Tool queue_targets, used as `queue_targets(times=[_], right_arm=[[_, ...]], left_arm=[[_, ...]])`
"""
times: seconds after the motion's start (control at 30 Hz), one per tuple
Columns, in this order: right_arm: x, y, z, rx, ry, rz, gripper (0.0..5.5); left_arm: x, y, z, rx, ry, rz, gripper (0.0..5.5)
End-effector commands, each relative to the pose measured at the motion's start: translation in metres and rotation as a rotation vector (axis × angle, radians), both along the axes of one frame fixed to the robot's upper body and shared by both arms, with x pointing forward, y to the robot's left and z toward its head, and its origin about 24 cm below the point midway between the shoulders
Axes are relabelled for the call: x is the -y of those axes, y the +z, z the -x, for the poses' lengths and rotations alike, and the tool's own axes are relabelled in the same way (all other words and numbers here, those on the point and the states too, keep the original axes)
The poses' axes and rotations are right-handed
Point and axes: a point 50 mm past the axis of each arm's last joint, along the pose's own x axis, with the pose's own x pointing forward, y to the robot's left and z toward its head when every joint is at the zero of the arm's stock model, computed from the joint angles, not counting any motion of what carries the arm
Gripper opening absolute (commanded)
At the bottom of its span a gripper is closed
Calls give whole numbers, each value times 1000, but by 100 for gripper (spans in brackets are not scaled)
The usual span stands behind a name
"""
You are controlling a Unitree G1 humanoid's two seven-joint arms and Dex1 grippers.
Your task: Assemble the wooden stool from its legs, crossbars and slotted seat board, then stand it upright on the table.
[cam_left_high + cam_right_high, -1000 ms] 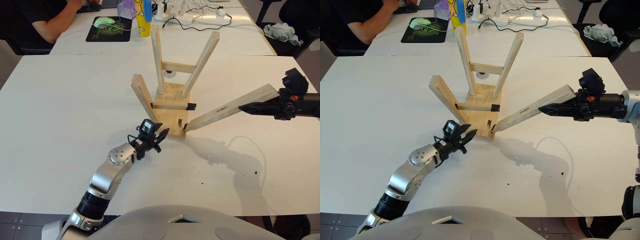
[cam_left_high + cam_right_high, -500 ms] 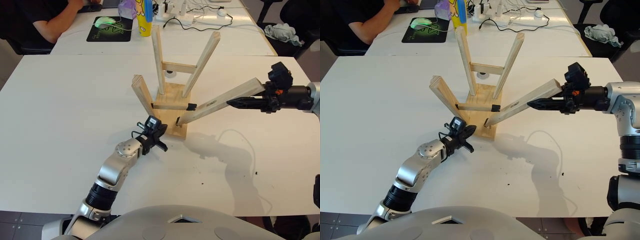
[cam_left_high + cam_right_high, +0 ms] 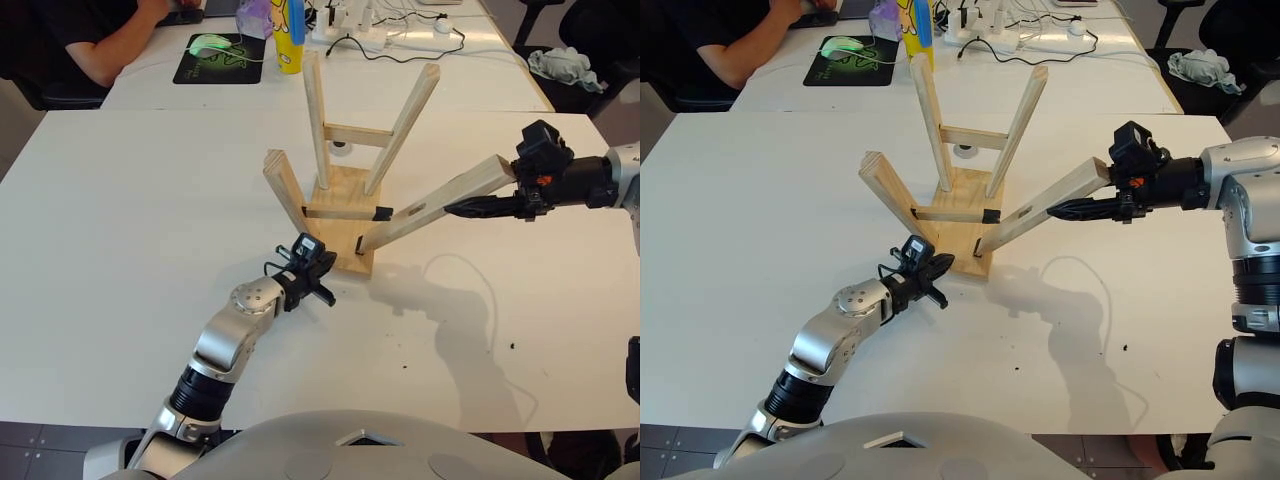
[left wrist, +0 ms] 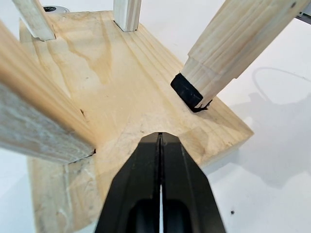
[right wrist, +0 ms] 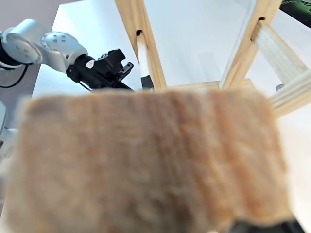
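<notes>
The upturned stool sits mid-table, toward the far edge. Its seat board lies flat with three legs standing. The right gripper has its jaws clamped on the fourth leg, whose dark tip touches the board's near-right slot. The left gripper, jaws together, touches the board's near edge. Judgement: brace there, tilt the leg steeper to match the slot, then push along its axis.

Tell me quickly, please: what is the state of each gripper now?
Left gripper: jaws closed, holding nothing, tip at the seat board.
Right gripper: closed on the fourth leg.
</notes>
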Motion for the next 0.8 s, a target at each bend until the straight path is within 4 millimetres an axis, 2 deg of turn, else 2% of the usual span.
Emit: queue_targets(times=[0.03, 0.1, 0.2, 0.47, 0.8], right_arm=[[-13, 17, -1, 50, 53, 74, 209], [-22, 16, 2, 39, 81, 77, 209], [-33, 3, 10, 8, 110, 60, 209], [-51, -17, 22, 5, 73, 75, 209], [-57, -28, 1, 40, 8, 107, 209]], left_arm=[[-5, -26, 11, -139, 12, -72, 0], [-5, -26, 11, -140, 16, -67, 0], [-5, -25, 11, -140, 23, -61, 0], [-8, -25, 9, -143, 13, -66, 0], [-8, -26, 8, -146, 10, -65, 0]])
